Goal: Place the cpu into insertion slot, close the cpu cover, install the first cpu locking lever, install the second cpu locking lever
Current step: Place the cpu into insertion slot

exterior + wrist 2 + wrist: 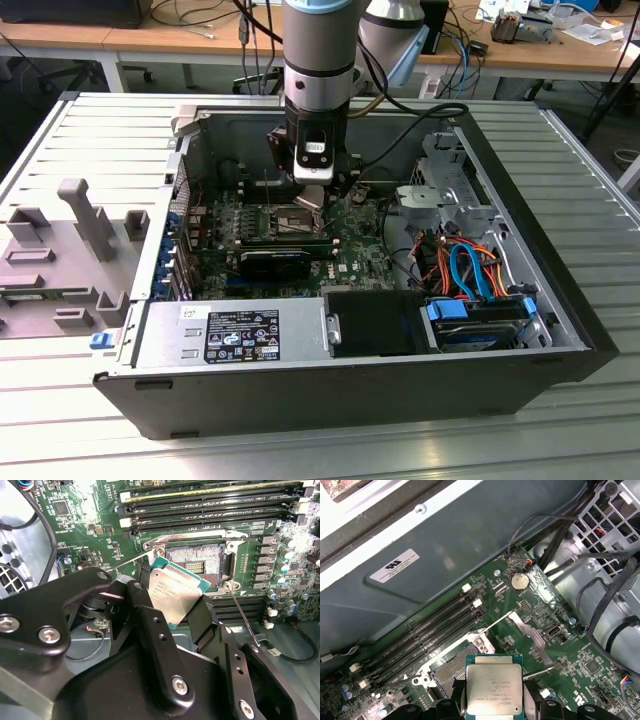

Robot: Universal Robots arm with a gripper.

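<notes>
The claw (172, 605) is clenched on the cpu (176, 592), its two black fingers (202, 617) pressing opposite edges of the chip. In both wrist views the cpu's silver metal top faces the camera. In the first wrist view the claw (493, 705) grips the cpu (493, 682) by two opposite sides, leaving the other two edges free.

The chip is slightly oblong, a little longer one way than the other. In the second wrist view it is tilted, with one corner pointing toward the slot (192, 562) and its edges turned out of line with the slot's silver rim. It hangs over the slot's near corner; whether it touches the rim I cannot tell.

The slot's dark centre lies bare. In the first wrist view the cover (530, 635) is swung away from the slot (451, 667) and stands beside it. Two thin wire levers (245, 617) stand raised off the board (95, 510), one at each side of the slot, close to the fingers. Long black memory slots (210, 502) run along the slot's far side. A further set on its near side is partly hidden behind the cpu and fingers.

In the exterior view the claw (312, 195) reaches down into the open case (300, 395), just above the slot (288, 222), with cables (465, 270) toward the exterior view's right. The case lies on a ribbed metal surface (80, 440).
</notes>
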